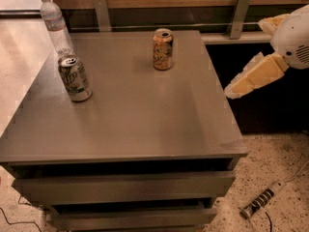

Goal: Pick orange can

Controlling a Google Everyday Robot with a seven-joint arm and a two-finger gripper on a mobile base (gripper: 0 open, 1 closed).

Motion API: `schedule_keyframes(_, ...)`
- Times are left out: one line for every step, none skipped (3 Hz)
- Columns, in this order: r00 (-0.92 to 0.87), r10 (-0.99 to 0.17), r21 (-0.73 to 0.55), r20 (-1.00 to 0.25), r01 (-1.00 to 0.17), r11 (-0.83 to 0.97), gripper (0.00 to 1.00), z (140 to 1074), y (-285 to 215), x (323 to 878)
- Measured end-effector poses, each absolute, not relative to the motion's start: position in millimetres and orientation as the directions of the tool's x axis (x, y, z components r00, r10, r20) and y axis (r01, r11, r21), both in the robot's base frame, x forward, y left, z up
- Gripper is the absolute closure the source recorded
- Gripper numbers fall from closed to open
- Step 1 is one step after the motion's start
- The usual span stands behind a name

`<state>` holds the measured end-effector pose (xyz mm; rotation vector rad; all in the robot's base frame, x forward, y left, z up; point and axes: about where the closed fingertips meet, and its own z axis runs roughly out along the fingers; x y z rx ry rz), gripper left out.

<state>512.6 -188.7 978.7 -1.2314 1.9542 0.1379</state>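
Note:
The orange can [163, 49] stands upright on the grey table top [145, 110], towards its far edge, a little right of centre. It has an orange and cream label and a silver top. My gripper [245, 57] hangs off the table's right side, above the can's top and well to its right. Its two cream fingers [253, 77] are spread apart with nothing between them. It touches nothing.
A green-and-white can [74, 78] stands near the table's left edge. A clear plastic water bottle [55, 25] stands at the far left corner. A wooden wall with metal brackets [240, 14] runs behind. A power strip [260, 199] lies on the speckled floor at the lower right.

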Motion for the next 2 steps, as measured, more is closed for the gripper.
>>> schedule_keyframes(-0.162, -0.635, -0.291, -0.755, -0.786, 0.546, 0.00, 979.0, -174.7, 533.2)
schedule_keyframes(-0.155, -0.619, -0.286, -0.770, -0.784, 0.552, 0.00, 981.2, -170.5, 537.1)
